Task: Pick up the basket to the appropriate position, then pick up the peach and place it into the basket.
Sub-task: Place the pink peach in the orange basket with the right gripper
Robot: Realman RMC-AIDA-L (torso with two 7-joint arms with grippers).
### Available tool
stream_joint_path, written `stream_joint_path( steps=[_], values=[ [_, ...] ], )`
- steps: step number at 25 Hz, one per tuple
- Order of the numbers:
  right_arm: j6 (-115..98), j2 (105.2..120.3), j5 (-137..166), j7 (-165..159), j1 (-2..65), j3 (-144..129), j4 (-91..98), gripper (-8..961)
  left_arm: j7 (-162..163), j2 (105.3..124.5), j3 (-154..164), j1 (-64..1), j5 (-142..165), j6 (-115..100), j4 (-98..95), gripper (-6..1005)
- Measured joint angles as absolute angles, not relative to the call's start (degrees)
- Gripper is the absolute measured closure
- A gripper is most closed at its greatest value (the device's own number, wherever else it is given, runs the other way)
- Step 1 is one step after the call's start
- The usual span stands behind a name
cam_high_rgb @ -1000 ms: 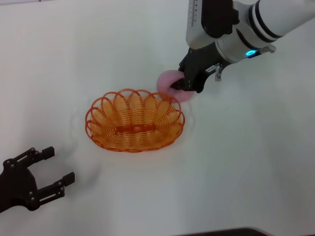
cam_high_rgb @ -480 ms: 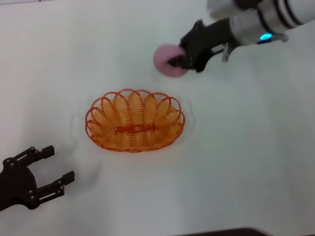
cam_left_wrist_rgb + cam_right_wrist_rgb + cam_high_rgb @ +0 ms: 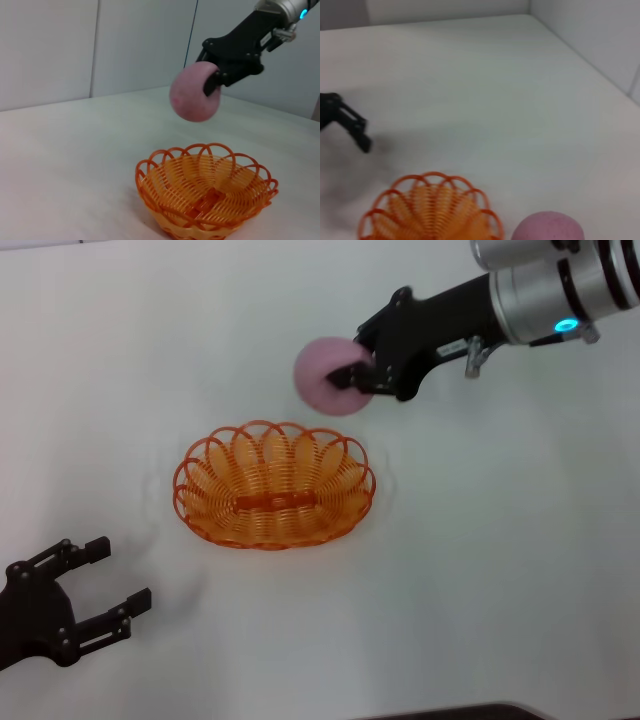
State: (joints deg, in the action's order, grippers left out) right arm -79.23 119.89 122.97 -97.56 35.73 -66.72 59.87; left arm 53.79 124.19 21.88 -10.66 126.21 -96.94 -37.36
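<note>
While the basket [image 3: 274, 486] sits mid-bench [image 3: 520, 570], we log the right end effector [image 3: 358, 375] clamped on the peach [image 3: 328, 376], raised toward the far edge to clear the rim; left end effector [image 3: 95, 585] agape, empty, near-left corner.

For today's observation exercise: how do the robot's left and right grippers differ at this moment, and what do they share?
The right gripper is shut on the peach, held in the air beyond the basket; the left gripper is open and holds nothing. The right one is raised above the table; the left sits low near the front edge. Both have black fingers.
</note>
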Motion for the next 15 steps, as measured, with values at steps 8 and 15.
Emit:
stream_joint_path(
  steps=[8, 15],
  values=[
    [-81.5, 120.04, 117.22, -95.21, 36.07, -72.27, 55.83, 769, 53.79, 124.19, 21.91, -10.64, 126.21, -96.95, -37.36, 186],
    [-78.75, 120.22, 116.99, -94.26, 37.25, -76.02, 50.93, 766, 55.21, 124.12, 22.17, -11.06, 126.21, -96.95, -37.53, 186]
  ],
)
